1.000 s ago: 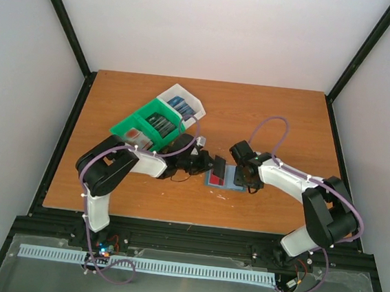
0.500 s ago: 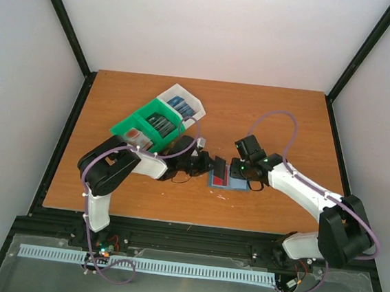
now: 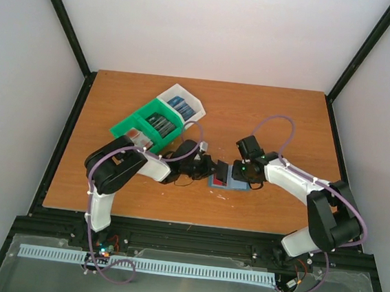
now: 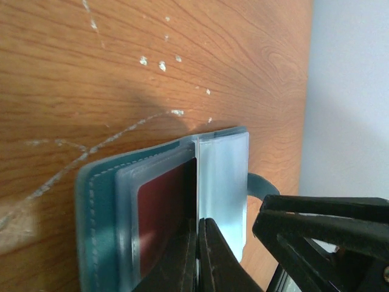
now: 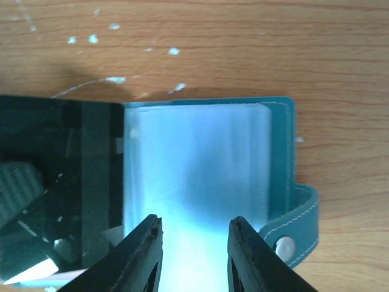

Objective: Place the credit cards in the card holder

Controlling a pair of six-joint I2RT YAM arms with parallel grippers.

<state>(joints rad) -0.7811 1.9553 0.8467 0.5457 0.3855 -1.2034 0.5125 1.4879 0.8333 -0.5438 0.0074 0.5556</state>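
Left claw (image 4: 197, 252) is clenched on a dark card (image 5: 58, 164), held on edge at the 9 o'clock side of the holder (image 4: 94, 201). The holder lies open near the middle of the table (image 3: 280, 120), with a red card (image 4: 161, 204) sleeved inside. Right claw (image 5: 193, 258), at its 3 o'clock, stands parted over the clear sleeves (image 5: 194, 158).

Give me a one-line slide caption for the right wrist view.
Fingers parted, the right gripper poised over the open card holder, a dark credit card at its left, wooden table beneath.
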